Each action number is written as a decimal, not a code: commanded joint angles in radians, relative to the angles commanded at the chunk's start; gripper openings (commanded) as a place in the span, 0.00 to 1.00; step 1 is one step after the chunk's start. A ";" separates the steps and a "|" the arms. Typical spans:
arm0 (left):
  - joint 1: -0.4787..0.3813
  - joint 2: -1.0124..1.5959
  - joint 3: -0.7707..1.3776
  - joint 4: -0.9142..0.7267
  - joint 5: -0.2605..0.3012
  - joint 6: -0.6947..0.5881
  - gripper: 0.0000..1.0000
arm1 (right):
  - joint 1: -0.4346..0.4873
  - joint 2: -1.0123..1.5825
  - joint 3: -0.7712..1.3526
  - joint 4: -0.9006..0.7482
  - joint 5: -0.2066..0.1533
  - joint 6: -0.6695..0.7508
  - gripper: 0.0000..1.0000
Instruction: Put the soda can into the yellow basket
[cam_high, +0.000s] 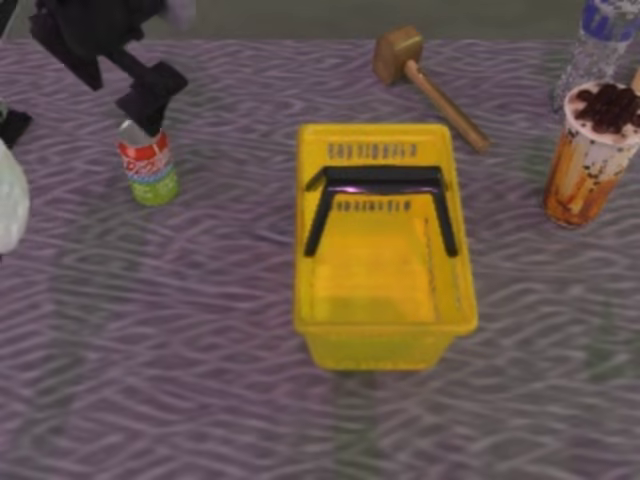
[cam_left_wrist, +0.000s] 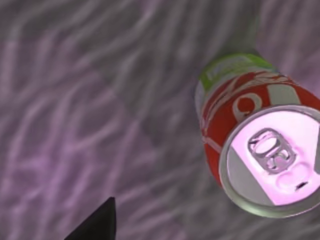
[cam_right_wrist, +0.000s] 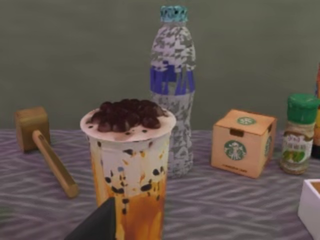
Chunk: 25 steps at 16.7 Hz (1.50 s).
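Top view: left claw just above soda can top.

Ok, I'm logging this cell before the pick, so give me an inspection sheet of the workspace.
Surface: table with a purple wavy-patterned cover.
Job's things: soda can upright at the left, apart from the yellow basket at the middle; nothing seen inside the basket, handle across it.
Clutter: wooden mallet behind the basket; bubble-tea cup and clear bottle at the right; small carton and green-capped jar in the right wrist view.
Grippers: left gripper just above the can's top; right arm out of the top view.
Cables: nothing seen.
Surroundings: plain grey-green wall.
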<state>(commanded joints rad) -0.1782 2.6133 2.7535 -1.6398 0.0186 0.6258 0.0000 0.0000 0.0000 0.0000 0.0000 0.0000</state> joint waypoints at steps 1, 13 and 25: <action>0.000 0.048 0.050 -0.027 -0.003 0.009 1.00 | 0.000 0.000 0.000 0.000 0.000 0.000 1.00; 0.003 0.132 0.108 -0.046 -0.008 0.026 1.00 | 0.000 0.000 0.000 0.000 0.000 0.000 1.00; 0.003 -0.010 -0.355 0.272 -0.011 0.026 1.00 | 0.000 0.000 0.000 0.000 0.000 0.000 1.00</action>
<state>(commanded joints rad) -0.1754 2.6028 2.3982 -1.3683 0.0080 0.6518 0.0000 0.0000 0.0000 0.0000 0.0000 0.0000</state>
